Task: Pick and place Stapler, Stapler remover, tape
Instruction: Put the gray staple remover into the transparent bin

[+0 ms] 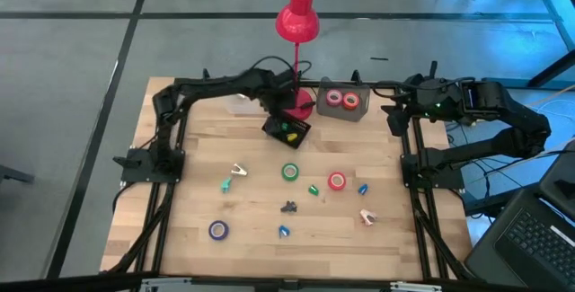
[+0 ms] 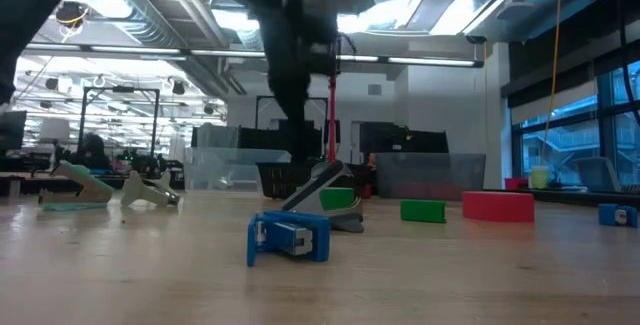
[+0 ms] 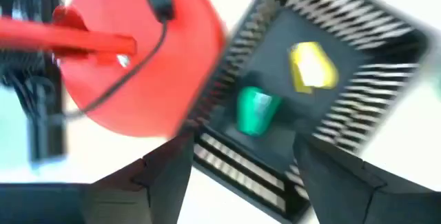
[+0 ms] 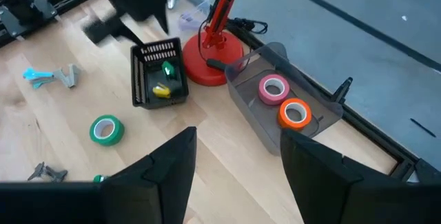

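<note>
Tape rolls (image 4: 284, 101) fill the grey tray (image 4: 256, 124); left pincer (image 3: 241, 165), spread, overlooks the black basket (image 3: 358, 65).

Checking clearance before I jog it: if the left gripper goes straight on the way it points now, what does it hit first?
Probably the black mesh basket: the left gripper hangs open right over it, aimed at its inside, where a green piece and a yellow piece lie. The red lamp base sits beside that line. Depth is unclear.
</note>
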You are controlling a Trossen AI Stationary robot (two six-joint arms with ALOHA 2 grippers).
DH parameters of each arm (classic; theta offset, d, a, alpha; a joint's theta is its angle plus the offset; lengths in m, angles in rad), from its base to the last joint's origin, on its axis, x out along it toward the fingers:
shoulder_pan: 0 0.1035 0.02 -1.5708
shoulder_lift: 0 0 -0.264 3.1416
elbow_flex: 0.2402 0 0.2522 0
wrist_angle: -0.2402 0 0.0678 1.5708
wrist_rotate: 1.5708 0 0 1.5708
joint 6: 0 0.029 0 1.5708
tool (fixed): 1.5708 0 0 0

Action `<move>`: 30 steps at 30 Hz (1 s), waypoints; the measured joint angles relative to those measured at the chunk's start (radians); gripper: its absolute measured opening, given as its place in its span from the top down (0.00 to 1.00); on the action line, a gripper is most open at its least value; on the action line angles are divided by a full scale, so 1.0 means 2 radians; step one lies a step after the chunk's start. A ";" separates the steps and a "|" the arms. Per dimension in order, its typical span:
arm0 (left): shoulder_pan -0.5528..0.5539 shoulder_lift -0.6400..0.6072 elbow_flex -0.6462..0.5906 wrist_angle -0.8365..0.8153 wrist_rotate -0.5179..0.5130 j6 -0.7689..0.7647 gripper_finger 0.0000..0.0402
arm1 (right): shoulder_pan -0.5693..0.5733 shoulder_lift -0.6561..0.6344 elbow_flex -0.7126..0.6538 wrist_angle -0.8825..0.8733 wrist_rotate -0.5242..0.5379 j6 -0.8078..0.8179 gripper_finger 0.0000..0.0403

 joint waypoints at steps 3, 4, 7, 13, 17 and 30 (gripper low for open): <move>-0.002 -0.037 0.005 -0.059 0.041 -0.102 0.37 | 0.000 0.000 0.000 -0.008 -0.001 0.002 0.48; -0.005 -0.049 0.001 -0.077 0.055 -0.141 0.37 | 0.000 0.000 0.000 -0.011 -0.001 0.005 0.48; -0.020 -0.093 -0.033 -0.113 0.054 -0.211 0.38 | 0.000 0.000 0.000 -0.017 -0.001 0.008 0.48; -0.077 -0.175 -0.145 -0.115 0.043 -0.235 0.39 | 0.000 0.000 0.000 -0.018 -0.001 0.000 0.48; -0.124 -0.197 -0.204 -0.119 0.057 -0.150 0.39 | 0.000 0.000 0.000 -0.017 0.001 -0.012 0.48; -0.181 -0.192 -0.285 -0.042 0.019 0.034 0.39 | 0.000 0.000 0.000 -0.014 0.003 -0.013 0.48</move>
